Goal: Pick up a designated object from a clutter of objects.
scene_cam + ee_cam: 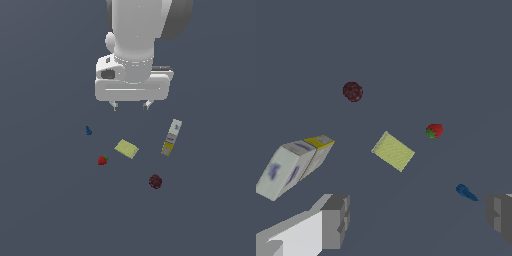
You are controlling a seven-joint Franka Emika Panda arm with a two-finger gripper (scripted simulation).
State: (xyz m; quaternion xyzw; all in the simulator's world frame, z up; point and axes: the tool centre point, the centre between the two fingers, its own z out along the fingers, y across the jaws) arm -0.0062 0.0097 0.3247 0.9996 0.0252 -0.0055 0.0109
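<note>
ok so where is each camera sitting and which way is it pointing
Exterior view: off the arm, facing the white claw hanging open above the small bright red strawberry, flat yellow rectangle and long white-and-yellow box; the arm's white body fills the top.
Wrist view: on the wrist, aimed down past the two grey fingertips at the floor.
Both views show the strawberry, the dark maroon bumpy ball and the tiny blue piece.

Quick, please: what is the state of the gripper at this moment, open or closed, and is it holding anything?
Gripper: open and empty, raised above the scattered items; the tiny bright red strawberry lies untouched on the grey surface.
</note>
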